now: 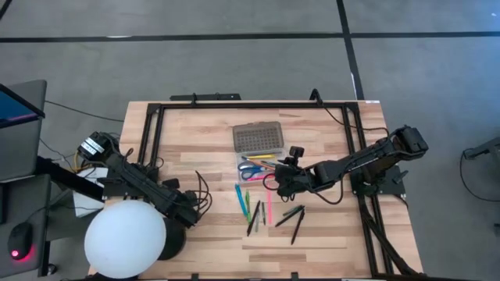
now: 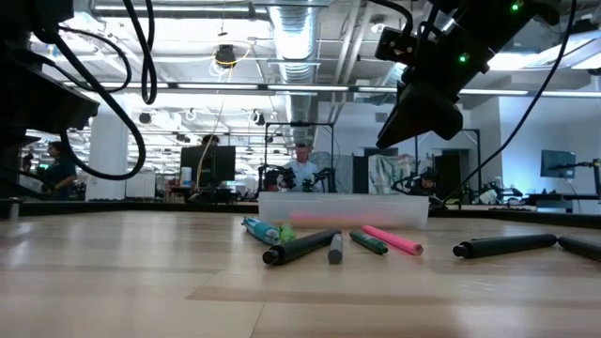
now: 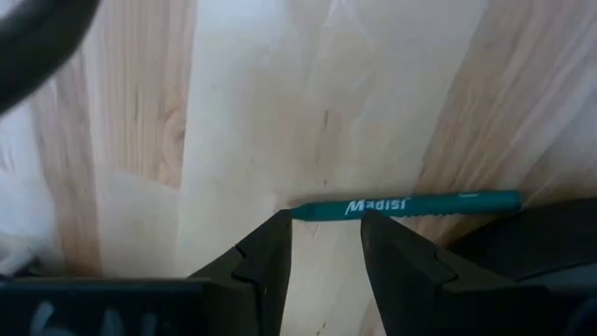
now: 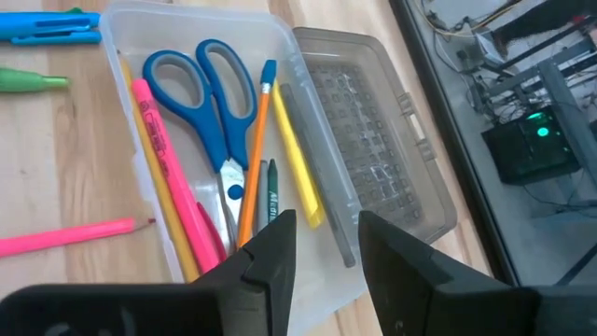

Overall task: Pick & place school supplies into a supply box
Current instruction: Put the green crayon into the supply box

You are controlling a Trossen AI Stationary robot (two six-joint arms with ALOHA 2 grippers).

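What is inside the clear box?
The supply box holds blue scissors, an orange pencil, pink and yellow pens. The right gripper hides the box's near end.

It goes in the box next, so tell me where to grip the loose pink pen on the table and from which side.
Grip the pink pen at mid-shaft, straight down from above, fingers closing across its width. It lies flat on the table, so only its long sides are free, with bare wood either side. The open right gripper, over the supply box, looks nearest.
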